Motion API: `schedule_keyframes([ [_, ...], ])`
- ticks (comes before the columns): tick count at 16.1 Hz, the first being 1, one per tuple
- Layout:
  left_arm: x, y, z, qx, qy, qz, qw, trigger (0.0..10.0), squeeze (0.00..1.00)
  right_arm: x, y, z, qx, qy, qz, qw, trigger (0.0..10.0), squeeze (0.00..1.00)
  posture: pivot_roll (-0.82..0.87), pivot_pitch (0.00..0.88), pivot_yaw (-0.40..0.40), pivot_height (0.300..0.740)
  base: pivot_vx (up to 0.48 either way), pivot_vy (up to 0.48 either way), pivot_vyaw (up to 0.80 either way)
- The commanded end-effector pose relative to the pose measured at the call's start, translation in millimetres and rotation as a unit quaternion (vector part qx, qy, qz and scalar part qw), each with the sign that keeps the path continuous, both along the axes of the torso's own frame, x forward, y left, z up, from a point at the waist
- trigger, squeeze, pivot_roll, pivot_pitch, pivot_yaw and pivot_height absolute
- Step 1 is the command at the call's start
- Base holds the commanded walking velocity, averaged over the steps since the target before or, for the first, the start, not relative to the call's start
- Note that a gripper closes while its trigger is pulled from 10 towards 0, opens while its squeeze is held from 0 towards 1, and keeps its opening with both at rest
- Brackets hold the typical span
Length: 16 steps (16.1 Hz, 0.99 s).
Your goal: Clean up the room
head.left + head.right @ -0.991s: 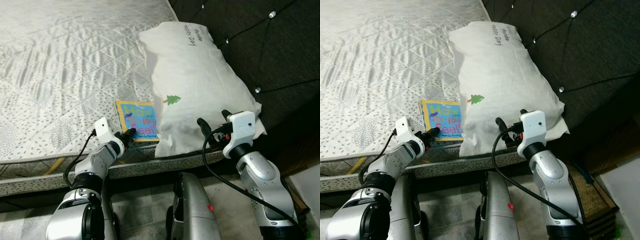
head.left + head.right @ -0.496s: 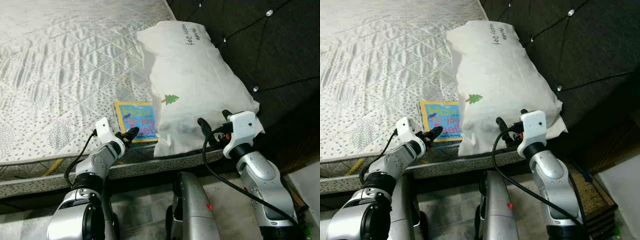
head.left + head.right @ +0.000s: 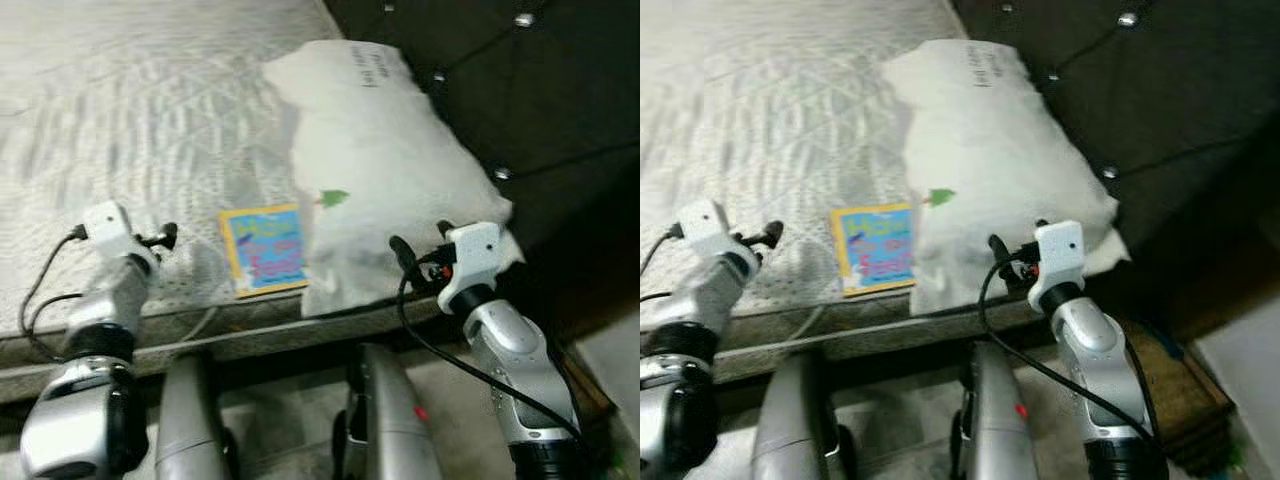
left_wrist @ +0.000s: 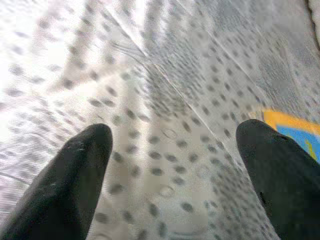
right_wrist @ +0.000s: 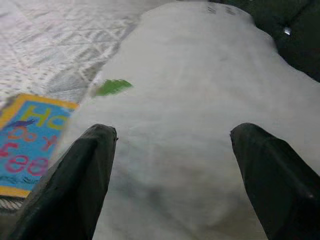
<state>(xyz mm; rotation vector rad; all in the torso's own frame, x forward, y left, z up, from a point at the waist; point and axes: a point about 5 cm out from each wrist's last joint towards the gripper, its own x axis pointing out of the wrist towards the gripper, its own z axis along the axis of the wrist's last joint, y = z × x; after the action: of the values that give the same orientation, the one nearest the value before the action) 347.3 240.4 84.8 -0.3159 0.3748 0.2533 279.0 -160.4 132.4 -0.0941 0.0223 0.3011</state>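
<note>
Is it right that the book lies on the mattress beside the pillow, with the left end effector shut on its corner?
Not quite. The book does lie on the mattress beside the pillow, but the left end effector is open and clear of it, over bare mattress. The left wrist view shows the spread fingers with nothing between them.

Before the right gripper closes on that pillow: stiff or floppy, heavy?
Likely floppy: the pillow looks puffy and creased, so it should sag around the open right gripper. Probably light for its bulk. It overlaps the book, so dragging may shift that.
</note>
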Motion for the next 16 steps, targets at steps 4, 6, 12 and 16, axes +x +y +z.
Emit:
schedule_keyframes([
  [4,-10.4,-14.4,-22,0.031,0.028,0.001,0.999,10.0,1.00,2.7,-2.1,0,0.000,-0.008,-0.005,1.000,10.0,0.00,-0.04,0.065,-0.110,0.535,0.000,0.000,0.00],
  [6,-7.7,-22.6,-12,0.080,-0.011,-0.022,0.996,10.0,1.00,4.2,-1.3,-1,0.001,-0.009,-0.006,1.000,10.0,0.00,-0.03,0.060,-0.108,0.535,0.000,0.000,0.00],
  [12,-18.8,-59.6,-2,0.140,-0.074,-0.047,0.986,10.0,1.00,7.3,2.2,-3,0.008,-0.014,-0.009,1.000,10.0,0.00,-0.01,0.056,-0.093,0.535,0.000,0.000,0.00],
  [16,-35.3,-101.4,-12,0.163,-0.049,-0.190,0.967,10.0,1.00,9.5,5.0,-4,0.013,-0.016,-0.011,1.000,10.0,0.00,0.00,0.056,-0.085,0.535,0.000,0.000,0.00],
])
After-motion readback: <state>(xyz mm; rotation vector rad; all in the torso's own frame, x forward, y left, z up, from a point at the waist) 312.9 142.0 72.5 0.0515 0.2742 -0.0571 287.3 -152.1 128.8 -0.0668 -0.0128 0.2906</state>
